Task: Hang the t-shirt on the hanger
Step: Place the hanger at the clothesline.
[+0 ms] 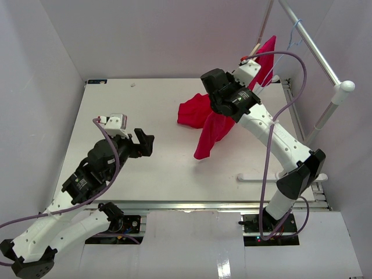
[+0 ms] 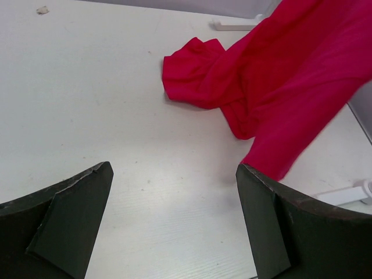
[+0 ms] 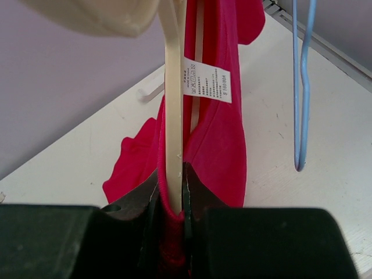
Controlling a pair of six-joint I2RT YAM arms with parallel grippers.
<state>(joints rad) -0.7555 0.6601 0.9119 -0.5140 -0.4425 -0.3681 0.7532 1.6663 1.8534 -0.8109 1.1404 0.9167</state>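
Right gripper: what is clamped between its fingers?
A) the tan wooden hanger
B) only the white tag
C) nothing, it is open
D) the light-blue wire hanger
A: the right wrist view shows the right gripper shut on the wooden hanger, t-shirt cloth bunched beside it; the wire hanger hangs apart.

White flat tabletop (image 1: 145, 168), pale grey walls (image 1: 35, 87) on three sides. Silver metal rail (image 1: 311, 49) runs diagonally at top right into a white round joint (image 1: 346, 86). Thin light-blue wire hanger (image 3: 302, 87) hangs off the rail. White flat base bar (image 1: 261, 179) lies on the table, near right. Small pale crumb (image 2: 42, 9) at the far left corner.
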